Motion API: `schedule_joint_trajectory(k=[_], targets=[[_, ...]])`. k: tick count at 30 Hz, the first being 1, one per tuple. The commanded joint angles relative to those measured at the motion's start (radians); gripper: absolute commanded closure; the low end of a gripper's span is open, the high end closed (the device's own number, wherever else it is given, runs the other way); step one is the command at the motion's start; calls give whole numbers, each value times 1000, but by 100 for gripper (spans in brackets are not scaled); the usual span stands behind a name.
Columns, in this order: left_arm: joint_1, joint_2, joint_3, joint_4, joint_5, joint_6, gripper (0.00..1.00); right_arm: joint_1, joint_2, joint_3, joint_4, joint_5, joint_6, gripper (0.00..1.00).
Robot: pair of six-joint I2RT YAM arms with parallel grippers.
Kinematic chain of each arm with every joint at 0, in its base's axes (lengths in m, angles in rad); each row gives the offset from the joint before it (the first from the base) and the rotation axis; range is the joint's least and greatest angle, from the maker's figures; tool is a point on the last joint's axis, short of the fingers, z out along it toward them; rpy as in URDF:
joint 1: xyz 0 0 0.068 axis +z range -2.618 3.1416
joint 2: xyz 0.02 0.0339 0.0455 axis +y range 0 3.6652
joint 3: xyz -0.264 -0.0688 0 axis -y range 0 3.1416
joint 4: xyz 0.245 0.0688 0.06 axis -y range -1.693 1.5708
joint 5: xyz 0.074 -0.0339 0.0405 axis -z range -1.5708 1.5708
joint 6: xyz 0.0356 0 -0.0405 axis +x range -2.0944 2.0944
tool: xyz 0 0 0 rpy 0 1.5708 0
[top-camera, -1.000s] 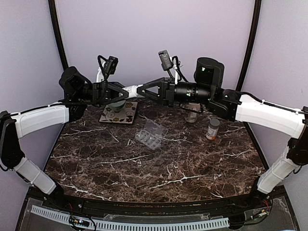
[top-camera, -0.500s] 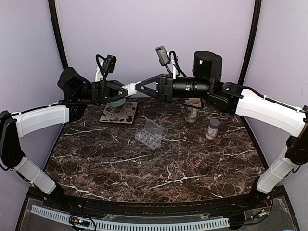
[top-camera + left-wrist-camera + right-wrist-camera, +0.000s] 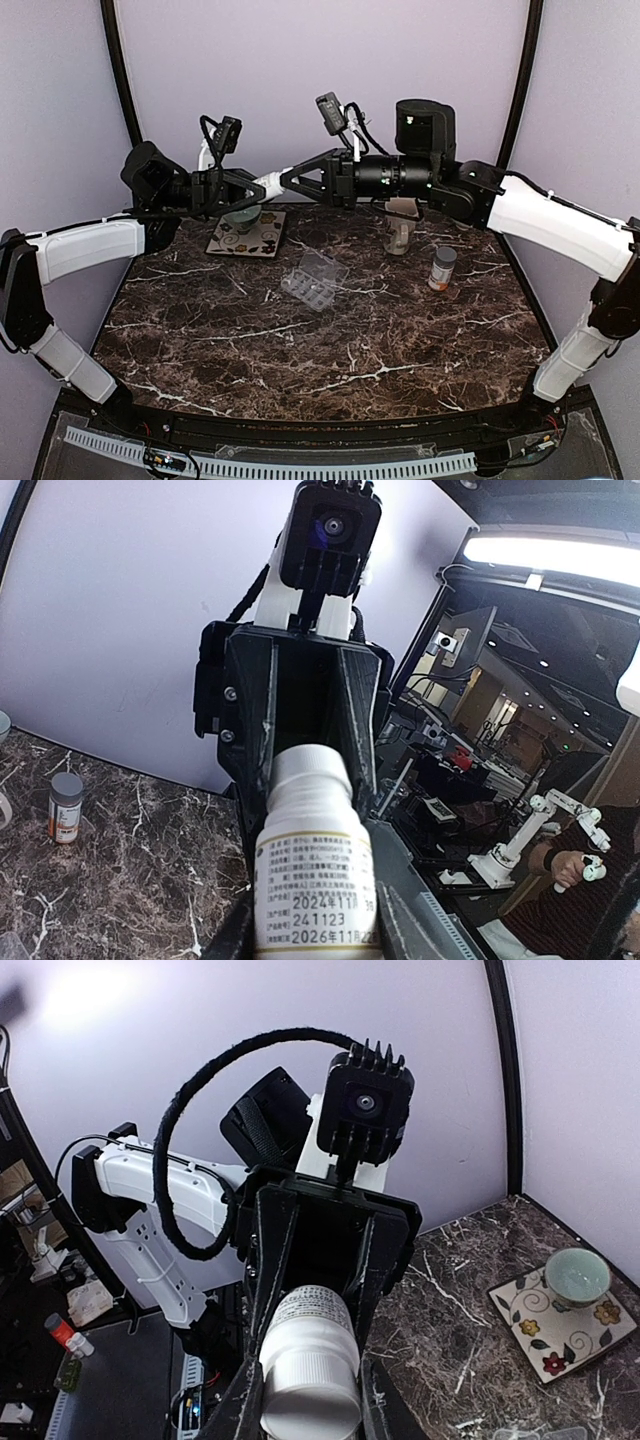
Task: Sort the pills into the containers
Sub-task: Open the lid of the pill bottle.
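Both arms meet high above the dark marbled desk (image 3: 300, 350). The left gripper (image 3: 261, 187) has its jaws clamped on the labelled body of a small white plastic bottle (image 3: 312, 880), held level. The right gripper (image 3: 286, 181) jaws clamp its other end. The clear plastic pill organizer (image 3: 314, 279) lies mid-desk below them, lid raised. An orange pale-capped pill bottle (image 3: 442, 268) stands well to its right.

Small white bottle (image 3: 308, 880) is held aloft. Orange pill bottle (image 3: 442, 268) is stood on marble table (image 3: 300, 340); green bowl (image 3: 575, 1273) is set on patterned tile (image 3: 570, 1345).
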Motion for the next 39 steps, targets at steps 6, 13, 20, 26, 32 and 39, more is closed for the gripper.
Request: schedule_joint_trajectory(k=[6, 13, 20, 26, 32, 39], targets=[[-39, -5, -3, 66, 54, -18, 100, 2, 74, 56, -39, 109, -98, 98], [-39, -6, -5, 60, 34, 0, 100, 2, 82, 72, -47, 99, -103, 97], [-36, -37, -15, -14, -31, 95, 100, 3, 71, 60, -51, 106, -103, 97], [-29, -64, -29, -20, -89, 125, 100, -2, 53, 32, -39, 118, -99, 97], [-28, -63, -24, -25, -77, 122, 100, -11, 45, 22, -34, 114, -94, 97], [-28, -63, -25, -35, -73, 130, 100, -23, 35, 9, -13, 94, -76, 97]])
